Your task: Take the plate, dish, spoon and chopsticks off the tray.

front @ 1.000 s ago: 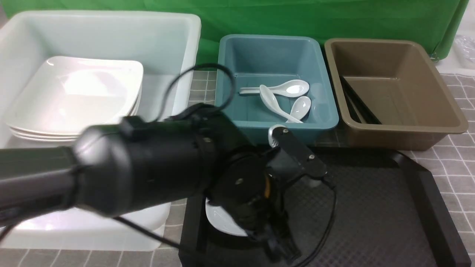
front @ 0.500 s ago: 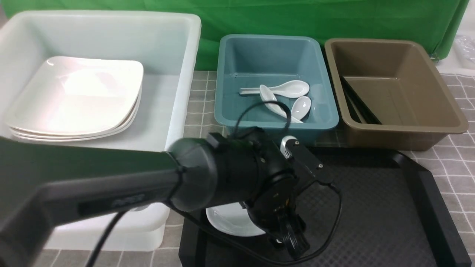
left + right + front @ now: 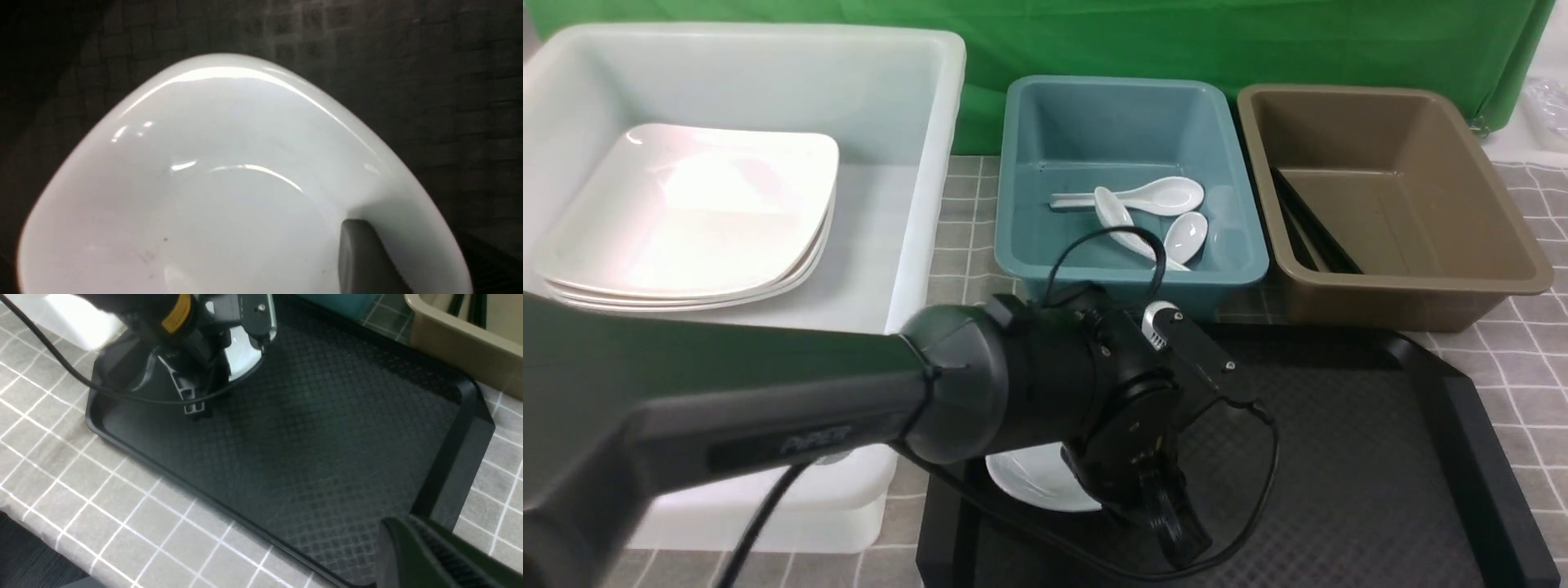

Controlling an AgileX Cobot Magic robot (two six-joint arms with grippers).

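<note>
Left wrist view alone shows one finger inside the dish; we cannot tell whether the left gripper grips. Right gripper clenched; arm lettering illegible

Lab rig w/ green backdrop

the left arm is formed as a thick black tube with faint lettering, joined to a rounded black wrist housing. thin black cables are looped about it, and a yellow-orange band is seen.
</note>
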